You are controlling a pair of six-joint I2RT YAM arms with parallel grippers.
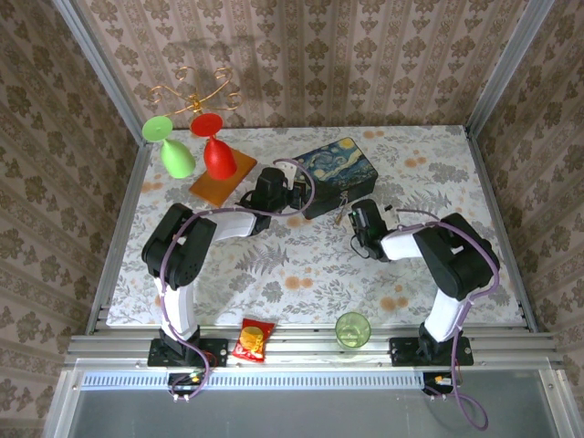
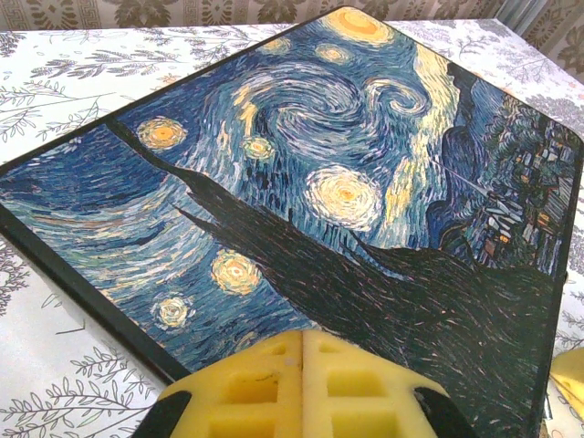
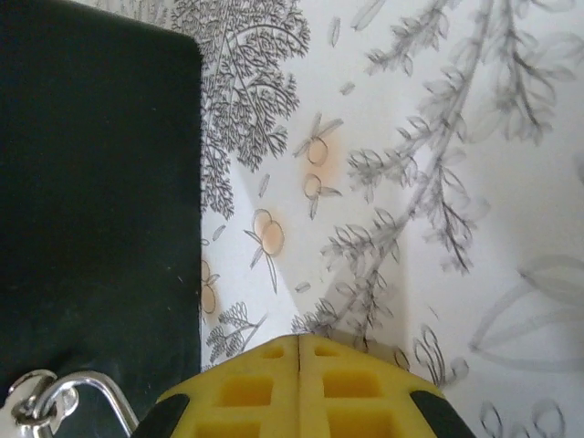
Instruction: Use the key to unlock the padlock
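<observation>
The painted box [image 1: 334, 173] with a swirling blue night-sky lid [image 2: 347, 182] stands at the table's back middle. A tiny brass and silver padlock [image 1: 340, 215] hangs at its front wall. A thin silver loop with a small ring [image 3: 80, 387] shows beside the box's dark wall [image 3: 91, 201]; I cannot tell whether it is the shackle or a key ring. The key cannot be made out. My left gripper [image 1: 296, 190] [image 2: 302, 334] is shut and empty, its tip at the lid's near left edge. My right gripper [image 1: 357, 221] [image 3: 299, 338] is shut and empty over the tablecloth, just right of the box's front corner.
A green goblet [image 1: 175, 153] and a red goblet [image 1: 216, 155] stand upturned at the back left by an orange board [image 1: 222, 180] and a gold wire stand [image 1: 201, 87]. A snack packet [image 1: 255, 339] and a green cup [image 1: 351, 329] sit at the near edge.
</observation>
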